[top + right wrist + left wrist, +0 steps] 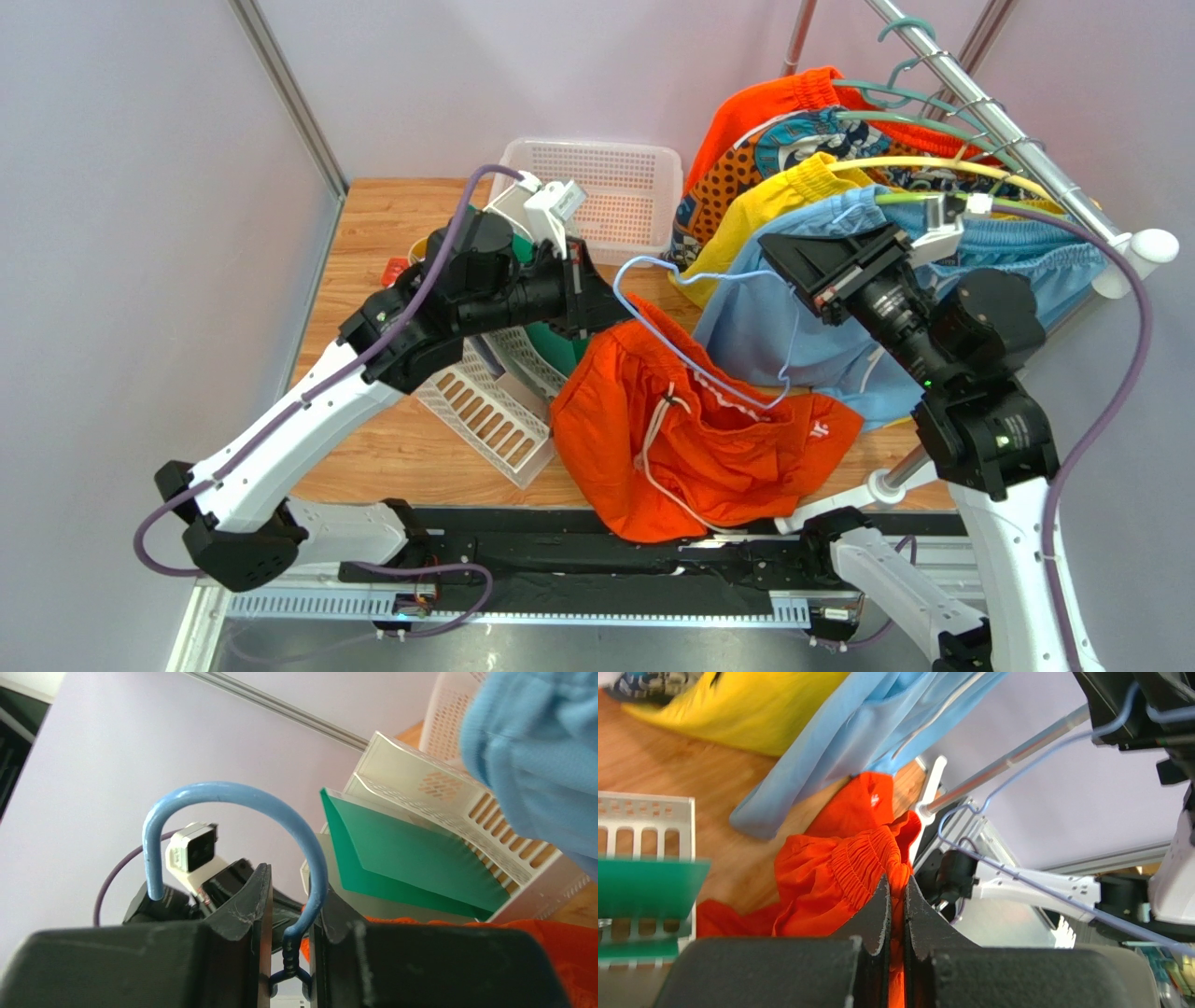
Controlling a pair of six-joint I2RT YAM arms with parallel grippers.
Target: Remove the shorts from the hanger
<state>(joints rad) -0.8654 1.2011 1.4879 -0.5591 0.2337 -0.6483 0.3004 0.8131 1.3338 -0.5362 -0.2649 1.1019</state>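
Observation:
The bright orange shorts point(701, 448) hang in the air over the table's front middle, white drawstring showing. My left gripper point(601, 298) is shut on their elastic waistband point(861, 861), which is pinched between the fingers point(896, 882). My right gripper point(780, 262) is shut on the neck of a blue wire hanger point(309, 882), and its hook point(224, 791) arches above the fingers. The hanger's wire point(701, 350) runs across the top of the orange shorts. The light blue shorts point(800, 336) hang from the rail behind my right arm and also show in the left wrist view point(829, 742).
A yellow pair point(758, 210) and an orange-and-teal patterned pair point(744, 154) hang on the metal rail point(982, 119) at the back right. A white basket point(603, 182) stands at the back. A white rack with a green sheet point(491, 406) lies under my left arm.

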